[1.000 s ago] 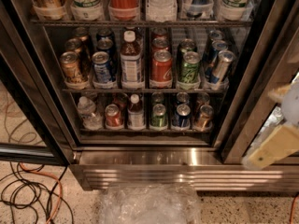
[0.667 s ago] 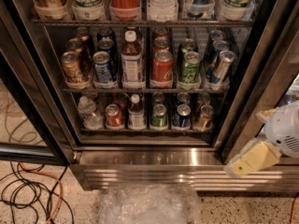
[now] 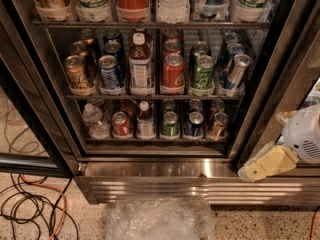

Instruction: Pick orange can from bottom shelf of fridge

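**Orange can (image 3: 218,125) far right, gripper not at it yet**

It sits in the last holder on the right of the bottom shelf (image 3: 155,140) of the fridge (image 3: 257,91), just beside a blue can (image 3: 194,124). It's probably light but slick, with thin walls that dent, so a gentle squeeze across the mid-body from the front looks safest. The gripper (image 3: 267,163) hangs outside the fridge, low on the right by the steel base strip (image 3: 150,179), pointing down-left and carrying nothing. Open or closed? Wide open.
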